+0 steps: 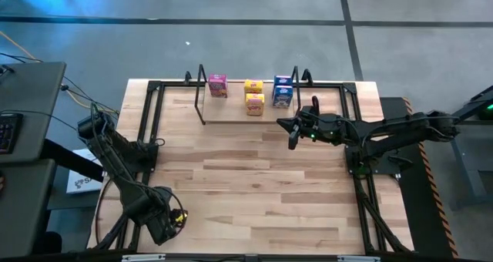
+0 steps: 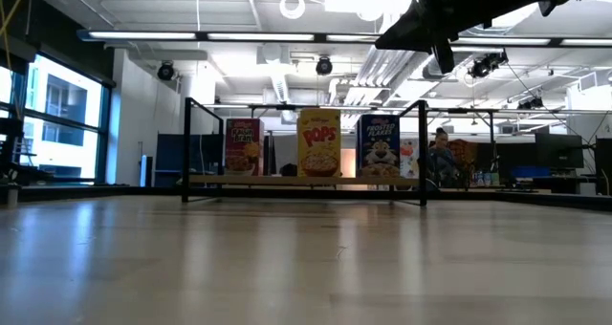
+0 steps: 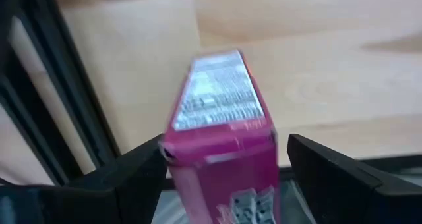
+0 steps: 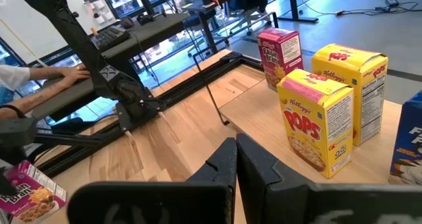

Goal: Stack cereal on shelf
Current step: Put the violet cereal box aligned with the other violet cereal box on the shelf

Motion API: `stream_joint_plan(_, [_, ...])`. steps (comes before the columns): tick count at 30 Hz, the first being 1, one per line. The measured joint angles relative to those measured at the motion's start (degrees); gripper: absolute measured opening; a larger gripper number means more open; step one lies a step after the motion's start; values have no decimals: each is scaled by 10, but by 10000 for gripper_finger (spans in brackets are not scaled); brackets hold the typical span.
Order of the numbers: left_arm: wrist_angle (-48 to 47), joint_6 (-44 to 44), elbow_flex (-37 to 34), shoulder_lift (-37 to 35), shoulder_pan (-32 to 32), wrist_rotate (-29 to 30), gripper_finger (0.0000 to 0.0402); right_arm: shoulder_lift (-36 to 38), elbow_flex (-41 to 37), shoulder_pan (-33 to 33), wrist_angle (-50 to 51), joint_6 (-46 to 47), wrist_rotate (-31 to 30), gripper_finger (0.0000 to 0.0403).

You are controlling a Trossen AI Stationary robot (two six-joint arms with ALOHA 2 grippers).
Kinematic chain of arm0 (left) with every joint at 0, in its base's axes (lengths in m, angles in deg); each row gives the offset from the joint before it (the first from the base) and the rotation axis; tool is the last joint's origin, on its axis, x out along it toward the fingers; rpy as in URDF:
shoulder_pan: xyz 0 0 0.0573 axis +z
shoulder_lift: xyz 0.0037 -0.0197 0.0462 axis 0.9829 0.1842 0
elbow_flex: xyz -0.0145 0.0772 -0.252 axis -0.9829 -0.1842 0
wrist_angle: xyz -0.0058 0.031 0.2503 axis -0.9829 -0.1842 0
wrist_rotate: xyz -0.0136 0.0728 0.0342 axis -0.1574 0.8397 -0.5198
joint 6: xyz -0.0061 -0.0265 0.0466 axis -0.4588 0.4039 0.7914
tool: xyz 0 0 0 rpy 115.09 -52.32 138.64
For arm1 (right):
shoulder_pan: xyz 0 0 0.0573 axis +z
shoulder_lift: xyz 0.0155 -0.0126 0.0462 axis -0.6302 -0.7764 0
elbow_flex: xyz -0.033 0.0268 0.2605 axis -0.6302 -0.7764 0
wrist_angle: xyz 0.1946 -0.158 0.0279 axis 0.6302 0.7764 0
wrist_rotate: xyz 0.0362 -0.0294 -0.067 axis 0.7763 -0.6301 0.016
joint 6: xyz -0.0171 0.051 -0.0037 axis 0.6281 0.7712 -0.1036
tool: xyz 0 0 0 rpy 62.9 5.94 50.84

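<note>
The light-wood shelf stands at the table's far edge. On its board stand a pink box, two yellow boxes and blue cereal. My right gripper is shut and empty, hovering just in front of the shelf's right end. In its wrist view the fingers point past the front yellow box. My left gripper is over the table's near-left corner. It is open, with one finger on either side of another pink box. My left gripper has a finger against the pink box's side edge; I cannot tell whether it touches. A narrow gap shows between the box and the other finger. The box's printed side panel faces the wrist.
Black wire uprights close the shelf's ends. A black frame runs along the table's sides. The wood between the arms is bare. A desk with a keyboard stands left of the table, where a person's hand rests.
</note>
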Motion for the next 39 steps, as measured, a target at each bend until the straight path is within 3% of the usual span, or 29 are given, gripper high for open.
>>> stream_joint_plan(22, [29, -6, -7, 0, 0, -34, 290, 0, 0, -1, 8, 0, -34, 0])
stream_joint_plan(30, [40, -11, -7, 0, 0, -37, 260, 0, 0, -1, 10, 0, -35, 0])
stream_joint_plan(39, [47, -10, -7, 0, 0, -44, 201, 0, 0, -1, 10, 6, -35, 0])
